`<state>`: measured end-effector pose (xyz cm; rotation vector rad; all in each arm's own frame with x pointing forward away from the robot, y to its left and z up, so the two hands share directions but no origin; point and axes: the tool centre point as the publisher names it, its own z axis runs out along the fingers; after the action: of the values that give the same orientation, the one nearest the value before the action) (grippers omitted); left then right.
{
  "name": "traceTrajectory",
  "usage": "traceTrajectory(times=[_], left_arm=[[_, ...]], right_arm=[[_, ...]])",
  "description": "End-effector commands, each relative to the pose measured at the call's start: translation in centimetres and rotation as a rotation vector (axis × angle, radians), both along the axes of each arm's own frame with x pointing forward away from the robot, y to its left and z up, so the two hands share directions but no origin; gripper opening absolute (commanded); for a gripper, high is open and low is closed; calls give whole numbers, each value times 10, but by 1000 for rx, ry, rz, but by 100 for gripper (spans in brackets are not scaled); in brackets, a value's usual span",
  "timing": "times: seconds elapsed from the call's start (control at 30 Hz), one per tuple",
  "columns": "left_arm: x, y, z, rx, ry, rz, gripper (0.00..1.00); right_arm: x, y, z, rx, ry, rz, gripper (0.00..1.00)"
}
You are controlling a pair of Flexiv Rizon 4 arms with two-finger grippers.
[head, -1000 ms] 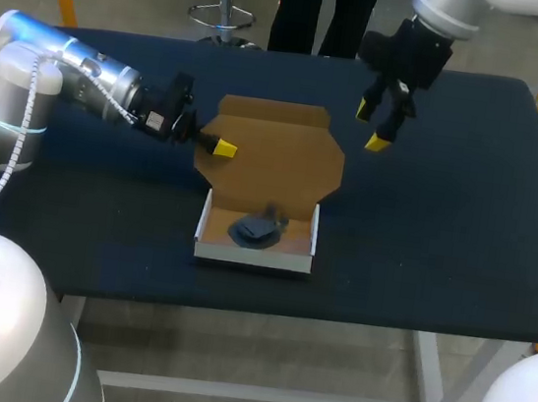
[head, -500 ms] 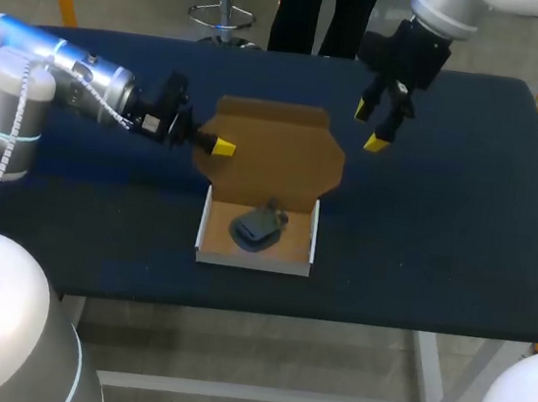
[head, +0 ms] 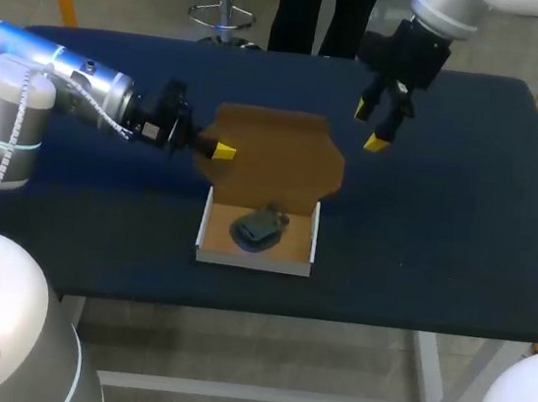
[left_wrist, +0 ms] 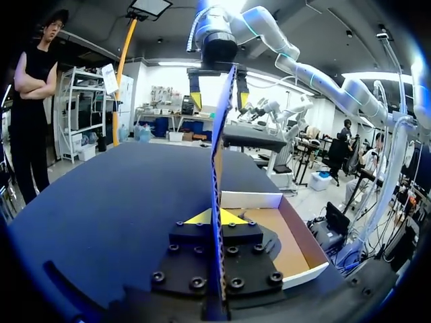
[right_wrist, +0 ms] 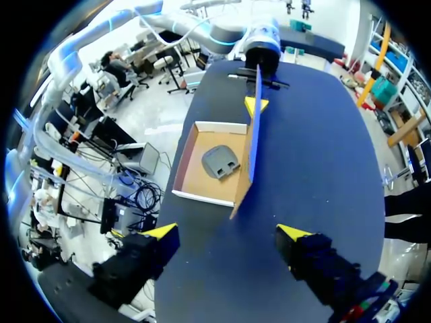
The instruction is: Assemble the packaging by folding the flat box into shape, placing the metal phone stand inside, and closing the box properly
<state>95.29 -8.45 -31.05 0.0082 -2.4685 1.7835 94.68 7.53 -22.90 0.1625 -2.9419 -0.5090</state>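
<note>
Box lid (head: 275, 157) stands upright, pinched between left jaws.

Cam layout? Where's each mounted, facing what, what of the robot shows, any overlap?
Head view: above and behind, looking down on the table; both arms show, left gripper at the box lid, right gripper raised nearby.
Left wrist view: along its own fingers across the table, lid edge-on between them.
Right wrist view: down past its open fingers onto the phone stand.
Shared: all three see the lid.
</note>
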Motion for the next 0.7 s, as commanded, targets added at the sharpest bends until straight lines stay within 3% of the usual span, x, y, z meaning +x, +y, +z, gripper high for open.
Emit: traceTrajectory(times=[0.03,0.3,0.7], left_arm=[[-9,0,0,-5,-36,13,0],[-16,-1,2,9,-133,13,0],[-17,-3,0,21,-172,18,0]], right_arm=[[1,0,2,-3,3,4,100],[1,2,4,-5,0,10,100],[2,4,5,-7,-1,15,100]])
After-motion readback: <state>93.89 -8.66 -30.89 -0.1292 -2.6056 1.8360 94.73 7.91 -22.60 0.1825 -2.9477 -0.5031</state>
